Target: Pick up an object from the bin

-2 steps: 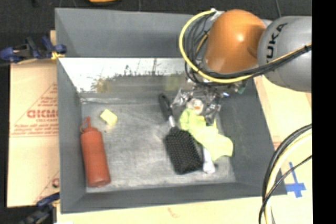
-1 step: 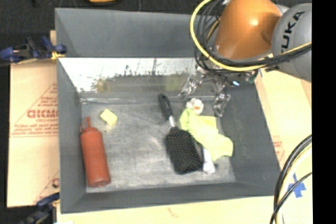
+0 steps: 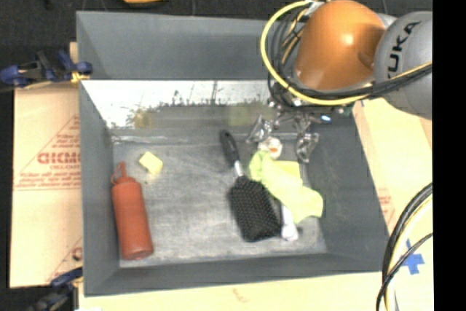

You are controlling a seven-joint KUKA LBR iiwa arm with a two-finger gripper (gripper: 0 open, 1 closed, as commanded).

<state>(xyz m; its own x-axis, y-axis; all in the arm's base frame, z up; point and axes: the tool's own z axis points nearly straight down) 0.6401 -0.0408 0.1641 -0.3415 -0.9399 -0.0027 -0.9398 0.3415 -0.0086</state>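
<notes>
My hand (image 3: 282,143) hangs released at about two o'clock in the grey metal bin (image 3: 175,47), fingers spread and grasping nothing. I hold it wide to straddle what lies beneath: the upper end of a crumpled yellow-green cloth (image 3: 291,189), with a small orange-and-white piece (image 3: 273,148) at its twelve o'clock edge. A black bristled hairbrush (image 3: 251,207) touches the cloth's nine o'clock side and, I judge, could crowd a finger. A red plastic bottle (image 3: 131,218) lies well apart at eight o'clock.
</notes>
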